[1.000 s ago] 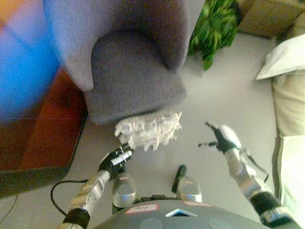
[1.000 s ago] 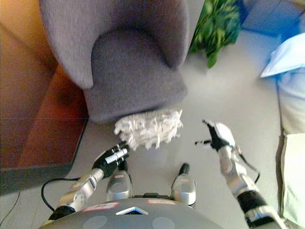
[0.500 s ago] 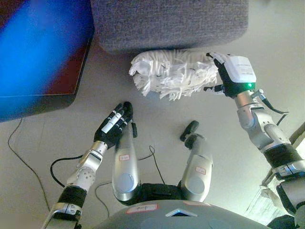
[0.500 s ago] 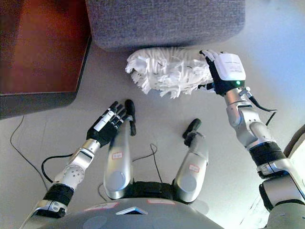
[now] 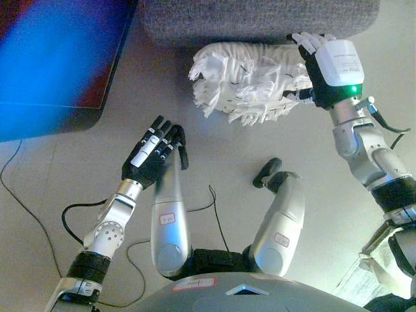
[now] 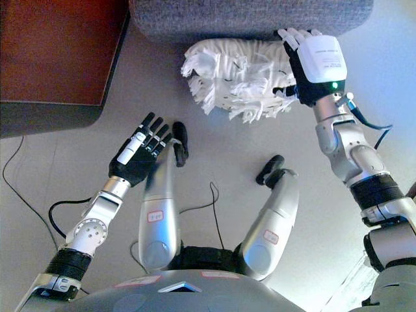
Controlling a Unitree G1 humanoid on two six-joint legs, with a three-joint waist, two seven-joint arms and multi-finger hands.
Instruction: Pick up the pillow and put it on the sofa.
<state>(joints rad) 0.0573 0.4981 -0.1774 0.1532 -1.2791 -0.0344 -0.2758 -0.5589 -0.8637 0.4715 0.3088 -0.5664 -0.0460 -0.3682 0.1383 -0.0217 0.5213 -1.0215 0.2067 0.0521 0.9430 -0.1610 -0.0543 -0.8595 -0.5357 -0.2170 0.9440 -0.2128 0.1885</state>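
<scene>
**Pillow on the floor, right hand at its end**

Pillow, white and shaggy, is seen lying on the floor, pressed against the lower front edge of the grey sofa. Its long axis runs from left to right, along that edge. The right hand is placed at the right end of the pillow and touches it; the fingertips point up toward the sofa, and the fingers seem rather straight than curled, so no closed grasp is judged yet. The left hand is held well apart from the pillow, lower and to its left, with fingers spread and nothing in it. The right hand is therefore clearly the nearer one; the left end of the pillow lies up and to the right of the left hand. A dark red cabinet stands at the left of the sofa.

Compared with half a second before, the right hand is set further onto the pillow's end, and the left hand is raised a little toward it, still without contact.
</scene>
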